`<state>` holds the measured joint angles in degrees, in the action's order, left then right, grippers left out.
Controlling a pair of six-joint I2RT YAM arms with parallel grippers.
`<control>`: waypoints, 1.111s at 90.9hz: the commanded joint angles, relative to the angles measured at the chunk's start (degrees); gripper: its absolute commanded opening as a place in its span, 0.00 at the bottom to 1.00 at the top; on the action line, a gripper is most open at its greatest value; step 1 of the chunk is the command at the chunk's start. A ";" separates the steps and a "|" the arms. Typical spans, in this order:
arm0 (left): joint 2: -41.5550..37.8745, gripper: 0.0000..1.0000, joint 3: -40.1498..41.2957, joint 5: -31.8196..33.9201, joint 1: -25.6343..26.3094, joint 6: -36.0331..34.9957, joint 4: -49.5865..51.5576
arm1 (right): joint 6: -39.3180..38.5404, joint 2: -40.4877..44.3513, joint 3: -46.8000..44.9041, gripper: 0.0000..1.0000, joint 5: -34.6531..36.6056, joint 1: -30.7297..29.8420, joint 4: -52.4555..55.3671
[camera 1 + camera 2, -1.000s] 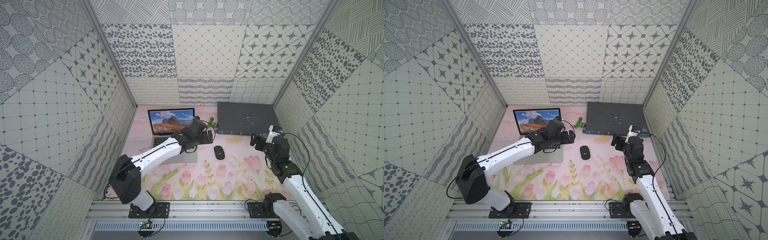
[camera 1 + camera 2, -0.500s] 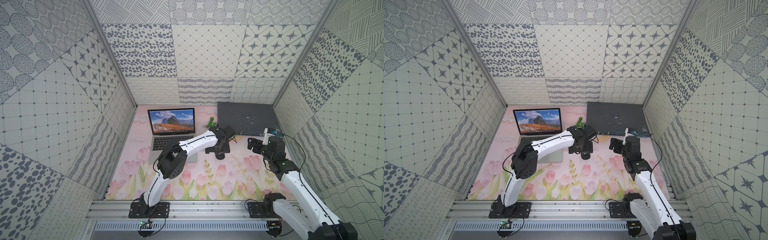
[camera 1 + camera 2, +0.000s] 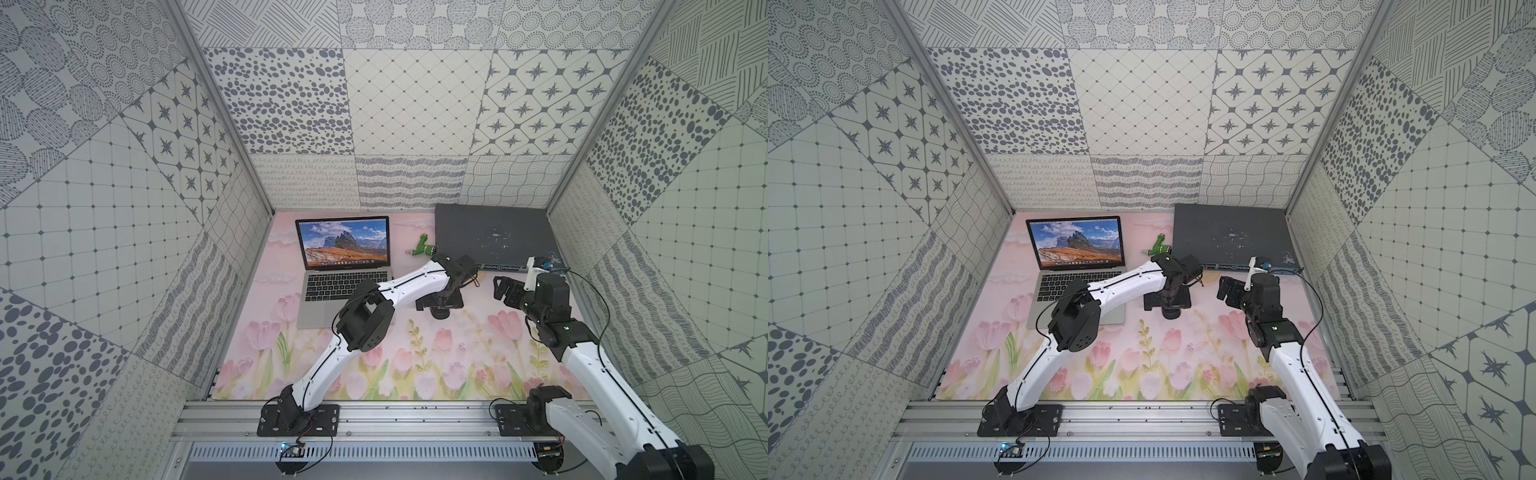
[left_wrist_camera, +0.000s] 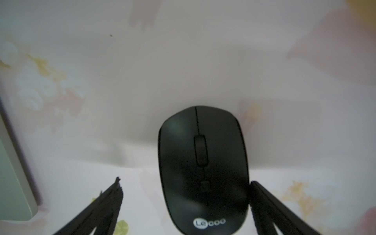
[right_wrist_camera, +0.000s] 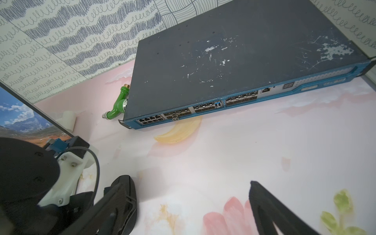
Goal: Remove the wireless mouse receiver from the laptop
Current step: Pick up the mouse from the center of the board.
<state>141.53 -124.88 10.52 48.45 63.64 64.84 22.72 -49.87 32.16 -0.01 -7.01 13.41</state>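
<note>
While its lid stands open, the slim silver-grey laptop with black keys point(image 3: 345, 270) sits at the left rear of the pink tulip-print worktop point(image 3: 457, 361). Its screen shows an orange-and-blue mountain scene.

Wireless mouse receiver: too small to make out in any view, so I cannot tell whether it sits in the laptop or at which edge.

Left arm: crosses above the laptop's front right corner in both top views.

Green stick with metal plug point(image 3: 424, 248): lies right of the screen, against the left side of the flat dark grey network switch box point(image 3: 494, 237).

Left gripper point(image 3: 439, 305): hangs low over the black oval mouse point(image 4: 203, 162), which lies just right of the laptop. The jaws are spread wide. In the left wrist view the mouse lies between the fingers. One finger point(image 4: 262, 201) is right at its side, and the other point(image 4: 109, 201) stands apart. No grip is made.

Right gripper point(image 3: 503, 289): right of the mouse, in front of the switch box and above bare worktop. Its jaws are wide apart and hold nothing.
</note>
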 commanded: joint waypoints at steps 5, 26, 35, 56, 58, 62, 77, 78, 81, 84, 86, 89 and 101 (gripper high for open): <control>3.97 0.94 -5.42 0.20 0.31 2.01 4.34 | 1.27 -0.07 -0.87 0.97 -0.88 0.24 -3.30; 5.38 0.71 -7.35 1.18 0.29 1.84 4.53 | 1.27 1.35 -2.43 0.97 -0.83 0.24 -3.54; 5.33 0.61 -7.70 1.92 0.19 1.14 4.42 | 1.19 1.28 -2.46 0.97 -1.24 0.24 -3.82; -0.91 0.38 -5.06 5.07 0.42 -4.86 2.51 | 1.45 1.37 -2.67 0.97 -2.53 0.24 -3.92; -2.47 0.38 -3.67 5.35 0.42 -6.10 1.46 | 1.49 1.47 -2.60 0.97 -3.06 0.24 -3.92; -6.91 0.37 0.23 5.46 0.47 -9.18 -2.65 | 1.53 1.87 -2.30 0.97 -4.60 0.25 -3.99; -35.91 0.41 31.78 -3.63 0.31 -24.71 -37.65 | 1.65 6.72 -1.54 0.97 -17.26 0.24 -6.64; -38.05 0.43 34.56 -4.57 0.23 -25.45 -40.43 | 1.81 7.29 -1.65 0.97 -18.25 0.24 -7.30; -44.86 0.46 41.31 -7.71 -0.03 -27.18 -48.64 | 2.80 8.76 -2.33 0.97 -21.45 0.16 -10.07; -50.73 0.48 47.57 -10.88 -0.48 -28.53 -55.16 | 4.42 10.19 -3.55 0.97 -24.41 0.07 -13.39; -54.89 0.49 51.04 -12.77 -0.84 -29.15 -59.43 | 6.13 10.94 -4.27 0.97 -26.42 0.06 -16.26; -60.07 0.51 56.17 -14.88 -1.33 -30.07 -64.45 | 8.49 11.94 -5.32 0.97 -29.01 0.02 -19.89; -77.01 0.52 69.58 -21.21 -3.77 -31.47 -77.79 | 16.24 13.48 -9.03 0.97 -40.72 -1.35 -39.06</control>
<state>84.12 -73.30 3.53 47.16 44.18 26.17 30.61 -37.67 26.15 -27.29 -7.11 -5.15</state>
